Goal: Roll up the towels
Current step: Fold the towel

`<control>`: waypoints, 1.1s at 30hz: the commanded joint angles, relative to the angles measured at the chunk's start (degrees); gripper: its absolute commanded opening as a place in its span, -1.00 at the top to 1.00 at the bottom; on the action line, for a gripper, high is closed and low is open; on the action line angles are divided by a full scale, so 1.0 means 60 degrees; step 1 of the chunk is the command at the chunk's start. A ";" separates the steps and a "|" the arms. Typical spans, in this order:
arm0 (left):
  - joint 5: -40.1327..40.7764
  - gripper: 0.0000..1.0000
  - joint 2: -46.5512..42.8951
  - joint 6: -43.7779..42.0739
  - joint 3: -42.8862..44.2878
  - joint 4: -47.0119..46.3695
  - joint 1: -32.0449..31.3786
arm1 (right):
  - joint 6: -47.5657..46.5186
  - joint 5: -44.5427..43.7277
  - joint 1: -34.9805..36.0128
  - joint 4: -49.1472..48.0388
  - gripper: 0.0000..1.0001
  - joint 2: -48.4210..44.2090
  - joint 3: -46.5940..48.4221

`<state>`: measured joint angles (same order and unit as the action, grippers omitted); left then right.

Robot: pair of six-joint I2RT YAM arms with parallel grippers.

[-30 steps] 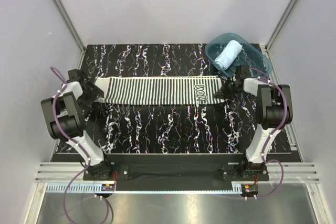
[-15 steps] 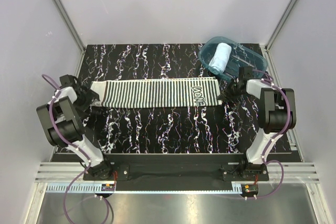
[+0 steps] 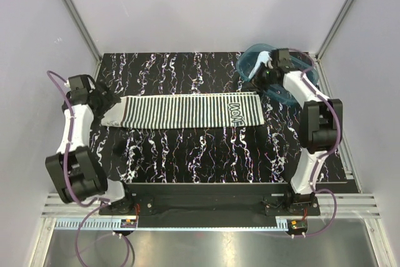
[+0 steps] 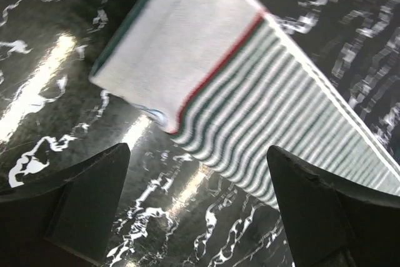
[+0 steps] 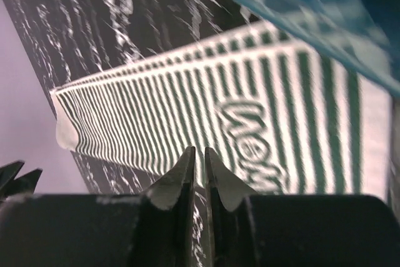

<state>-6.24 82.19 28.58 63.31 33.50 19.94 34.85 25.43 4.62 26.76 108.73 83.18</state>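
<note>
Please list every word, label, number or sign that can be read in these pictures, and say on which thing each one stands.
Printed band near the right end of the striped towel: outlined capital letters; they look like "MOM" or "WOW", but I cannot tell which, as they lie sideways and are blurred in the right wrist view.
No other text, number or sign can be read on the tub, the table or the arms.

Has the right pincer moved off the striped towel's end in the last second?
Yes. The right pincer has gone from the striped towel toward the far edge, now over the tub.
</note>
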 commanded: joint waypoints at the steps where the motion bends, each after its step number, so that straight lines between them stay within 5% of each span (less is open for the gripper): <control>1: -0.0248 -0.98 -0.1011 -0.0704 -0.0237 0.0146 -0.0321 | -0.0227 -0.0823 0.0503 0.0913 0.65 0.1021 0.1865; 7: -0.0381 -0.98 -0.2243 -0.1100 -0.1803 -0.0616 -0.0702 | -0.0402 -0.2377 0.0708 0.2522 0.66 0.3409 0.5088; 17: -0.0557 -0.98 -0.2083 -0.0954 -0.1894 -0.0866 -0.1068 | -0.0535 -0.3928 0.1002 0.3947 0.56 0.6032 0.9585; 22: -0.0586 -0.98 -0.2068 -0.0954 -0.1850 -0.0910 -0.1141 | -0.0624 -0.4984 0.0711 0.4050 0.39 0.6414 1.0306; 33: -0.0601 -0.98 -0.1980 -0.0969 -0.1836 -0.0924 -0.1302 | -0.0564 -0.4621 -0.0624 0.3802 0.27 0.6811 1.0688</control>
<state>-8.75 69.95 23.51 51.94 30.26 12.58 32.34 -0.69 2.63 49.63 148.70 145.18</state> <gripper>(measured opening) 0.984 0.356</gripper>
